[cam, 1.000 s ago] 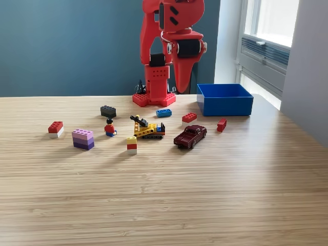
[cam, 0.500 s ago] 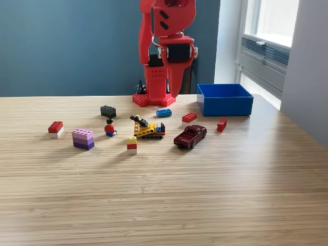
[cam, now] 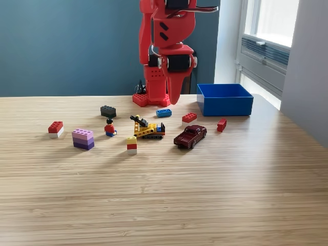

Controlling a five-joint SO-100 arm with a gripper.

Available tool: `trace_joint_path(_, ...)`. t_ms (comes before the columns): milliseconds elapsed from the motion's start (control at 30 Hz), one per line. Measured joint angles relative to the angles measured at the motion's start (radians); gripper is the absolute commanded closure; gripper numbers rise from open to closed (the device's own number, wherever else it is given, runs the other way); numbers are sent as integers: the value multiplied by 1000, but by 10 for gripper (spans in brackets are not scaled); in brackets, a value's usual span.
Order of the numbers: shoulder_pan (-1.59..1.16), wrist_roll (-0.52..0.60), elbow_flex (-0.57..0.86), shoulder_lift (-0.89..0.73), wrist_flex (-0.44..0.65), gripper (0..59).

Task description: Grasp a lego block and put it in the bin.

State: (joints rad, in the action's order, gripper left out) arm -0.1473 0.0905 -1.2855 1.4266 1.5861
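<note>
1. The blue brick [cam: 164, 113] is your likeliest pick, judging by position: it lies flat on the table [cam: 205, 195] just in front of the red base [cam: 154, 98], long axis running roughly left-right in the exterior view, nothing touching it.
2. The gripper [cam: 174, 97] hangs tip-down above and a bit to the exterior view's right of that brick, clear of the table. The fingers look pressed together w/ nothing between them, but the view is head-on and small, so I can't tell for sure whether it's clenched or slack.
3. Key relation: the brick sits below, farther from the camera and slightly left (exterior view) of the tip. You'd need to drop down and go back a touch toward the base, w/ jaws straddling the brick's short side.
4. The bin [cam: 225, 105] stands to the exterior view's right of the base, open top, apparently empty. Short swing from the brick.
5. Other candidates nearby: red brick [cam: 189, 117] just right of the blue one, small red brick [cam: 221, 124] in front of the bin, dark brick [cam: 108, 110] to the left.
6. Further out: yellow vehicle [cam: 148, 129], dark red toy car [cam: 190, 136], minifigure [cam: 109, 127], purple stack [cam: 83, 138], red-white brick [cam: 55, 128], yellow-red-white stack [cam: 131, 144]. All well apart from the tip.
7. No block grasped yet, by my read; task is at the approach stage.
</note>
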Motion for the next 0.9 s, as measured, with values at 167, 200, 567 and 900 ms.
trace_joint_path(167,-11,0,0,0,0,585)
trace_joint_path(200,-9,-5,0,0,0,585)
trace_joint_path(567,-86,-37,-121,21,0,585)
trace_joint_path(900,-170,-29,-179,21,0,585)
